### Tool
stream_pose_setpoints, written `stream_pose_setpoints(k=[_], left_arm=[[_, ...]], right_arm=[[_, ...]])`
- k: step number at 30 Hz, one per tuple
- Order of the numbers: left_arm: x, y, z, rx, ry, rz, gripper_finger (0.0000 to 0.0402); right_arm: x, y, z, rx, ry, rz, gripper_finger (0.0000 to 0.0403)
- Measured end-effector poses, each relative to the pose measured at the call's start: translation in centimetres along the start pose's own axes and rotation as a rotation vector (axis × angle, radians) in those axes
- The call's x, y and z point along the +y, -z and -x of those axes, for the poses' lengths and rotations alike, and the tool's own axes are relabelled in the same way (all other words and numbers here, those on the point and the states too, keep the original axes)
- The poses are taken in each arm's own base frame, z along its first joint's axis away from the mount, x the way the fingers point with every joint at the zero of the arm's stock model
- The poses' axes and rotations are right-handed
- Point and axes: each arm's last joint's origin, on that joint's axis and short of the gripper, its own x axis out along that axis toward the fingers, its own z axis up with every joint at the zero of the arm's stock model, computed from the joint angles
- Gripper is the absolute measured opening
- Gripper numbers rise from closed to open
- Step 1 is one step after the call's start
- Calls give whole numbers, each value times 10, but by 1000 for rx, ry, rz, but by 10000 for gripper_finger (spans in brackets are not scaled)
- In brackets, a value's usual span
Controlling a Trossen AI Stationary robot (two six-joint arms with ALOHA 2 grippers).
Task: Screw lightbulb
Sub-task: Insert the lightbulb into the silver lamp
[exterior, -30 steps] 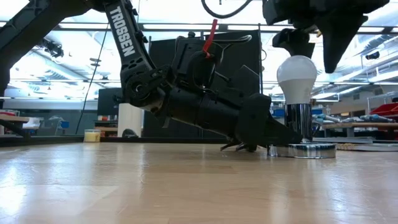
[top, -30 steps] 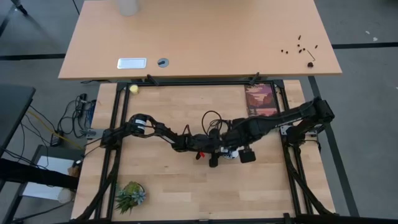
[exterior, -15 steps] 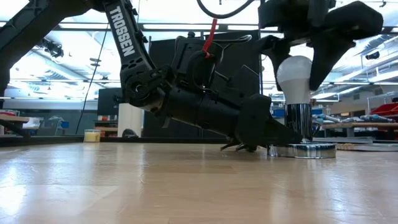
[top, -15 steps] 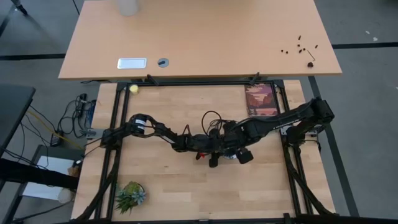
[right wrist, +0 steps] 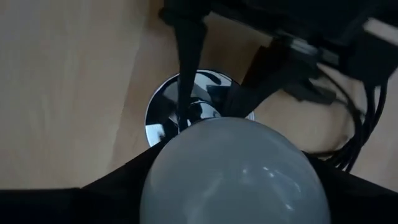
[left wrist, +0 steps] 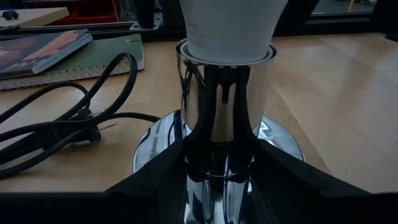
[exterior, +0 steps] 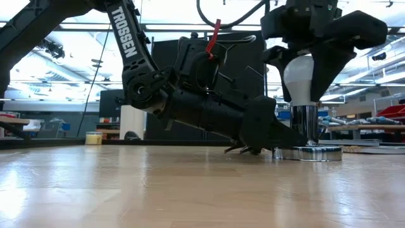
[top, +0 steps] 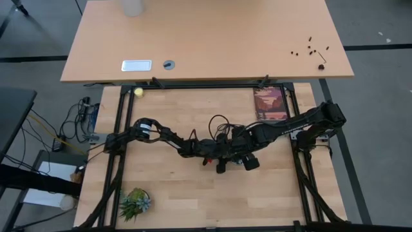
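Observation:
The white lightbulb (exterior: pixel 302 75) stands upright in the chrome socket (exterior: pixel 307 124), whose round base (exterior: pixel 307 153) rests on the wooden table. My right gripper (exterior: pixel 304 88) comes down from above and is part open around the lightbulb (right wrist: pixel 233 168), one dark finger on each side of the globe. Low over the table, my left gripper (left wrist: pixel 222 158) is shut on the socket's chrome stem (left wrist: pixel 224 106) just above the base. In the high view both grippers meet at mid-table, left gripper (top: pixel 226 158) and right gripper (top: pixel 248 160), and they hide the bulb.
A black cord (left wrist: pixel 62 124) loops on the table beside the socket. A book (top: pixel 270 103) lies at the back right, a small plant (top: pixel 135 201) at the front left, a small yellow tub (top: pixel 138 92) at the back left. A second table (top: pixel 206 38) stands behind.
The right gripper has come down from above the bulb and its fingers have closed in partway around the globe. The left gripper and the socket have stayed put.

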Motion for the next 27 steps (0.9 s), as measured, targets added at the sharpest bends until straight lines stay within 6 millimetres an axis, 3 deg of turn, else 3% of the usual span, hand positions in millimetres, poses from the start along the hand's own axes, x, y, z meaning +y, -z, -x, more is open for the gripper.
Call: stream_pose_setpoints(k=[7, 15, 22, 27], left_arm=[[0, 0, 0, 0, 0, 1, 194], [0, 0, 0, 0, 1, 5, 194], [0, -2, 0, -28, 0, 59, 194], [0, -2, 0, -36, 0, 76, 194]], right_arm=[[-4, 1, 0, 6, -13, -362, 255], [-3, 1, -1, 24, -54, -1018, 297], [-4, -1, -1, 22, -51, -1494, 269], [-3, -1, -1, 23, -42, -1708, 262]])
